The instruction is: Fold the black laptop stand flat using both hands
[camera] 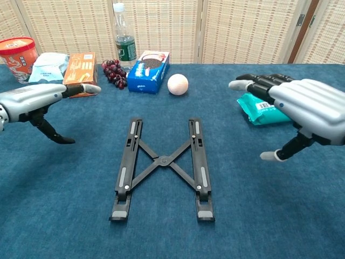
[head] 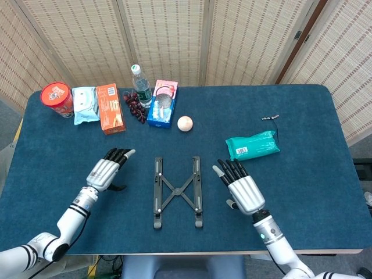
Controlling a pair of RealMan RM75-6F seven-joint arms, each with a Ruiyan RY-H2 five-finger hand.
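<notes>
Head view, read from the left edge: the left hand (head: 105, 171) hovers over the blue table (head: 314, 174) at lower left, fingers spread and pointing toward the upper right, holding nothing. Just right of it, at lower centre, lies the black laptop stand (head: 177, 190): two parallel rails joined by an X-shaped cross brace, spread apart and lying low on the cloth. Its long axis runs from the near table edge toward the far one, so each rail presents its outer side to one hand. On the other side of the stand the right hand (head: 241, 187) hovers with fingers extended and apart, also empty. Neither hand touches the stand. The right hand looks slightly nearer its rail than the left does to its own.

Chest view confirms both hands flanking the stand, one off each rail, above the table.

Closing the rails would likely mean pressing inward from both sides at once. There is open cloth on either side and toward the near edge. The green packet (head: 252, 145) sits beyond the right hand, and the clutter along the far left edge is well apart.
</notes>
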